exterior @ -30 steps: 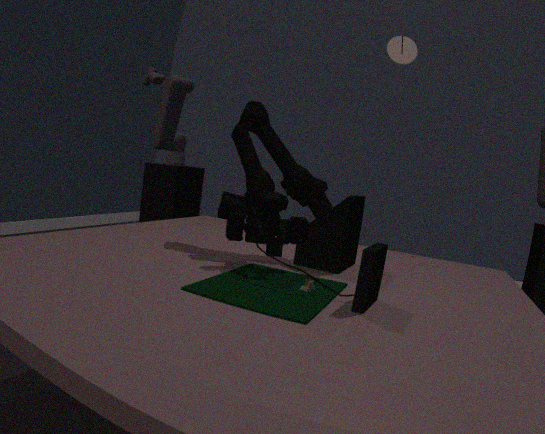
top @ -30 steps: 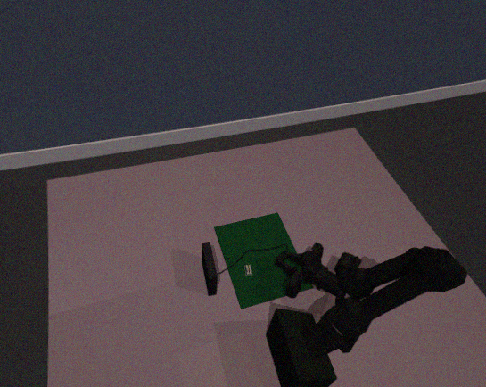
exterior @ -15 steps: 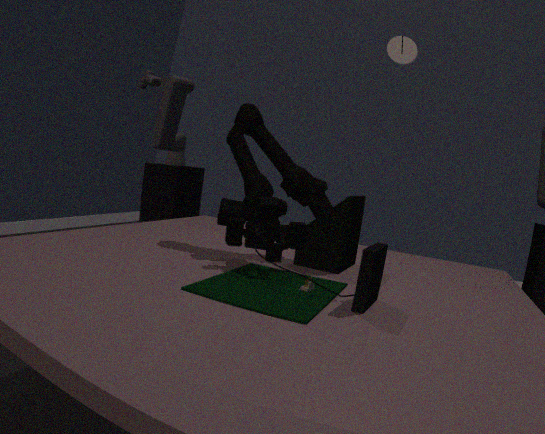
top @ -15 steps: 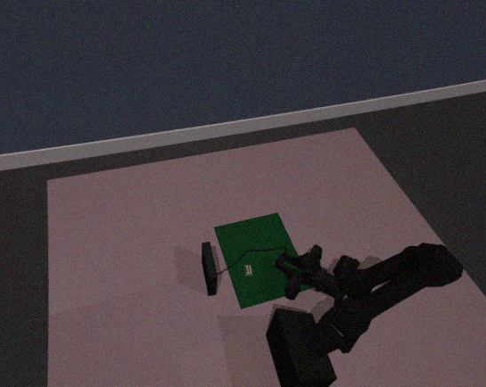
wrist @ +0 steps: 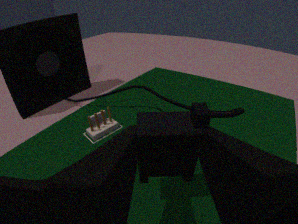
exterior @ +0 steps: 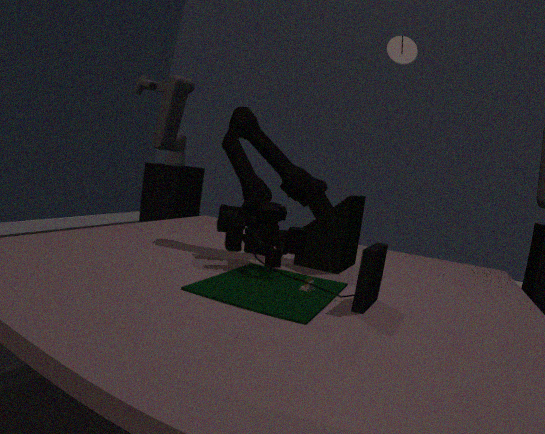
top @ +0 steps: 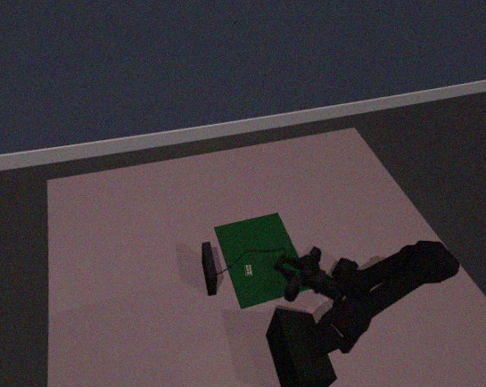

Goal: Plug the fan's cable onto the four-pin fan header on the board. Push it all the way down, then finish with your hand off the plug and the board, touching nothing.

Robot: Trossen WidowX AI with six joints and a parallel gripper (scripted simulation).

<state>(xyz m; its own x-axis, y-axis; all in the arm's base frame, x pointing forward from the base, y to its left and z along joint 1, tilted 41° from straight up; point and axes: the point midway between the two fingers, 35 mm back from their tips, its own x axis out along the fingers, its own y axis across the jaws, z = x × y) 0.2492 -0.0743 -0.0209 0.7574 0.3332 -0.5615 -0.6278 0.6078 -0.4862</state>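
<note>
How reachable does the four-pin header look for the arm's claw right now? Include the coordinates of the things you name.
Probably yes: the claw (top: 284,266) (wrist: 166,132), holding the black plug (wrist: 167,125), is off to one side, and nothing seems to stand over the header's (top: 248,270) (wrist: 102,129) pins.
</note>
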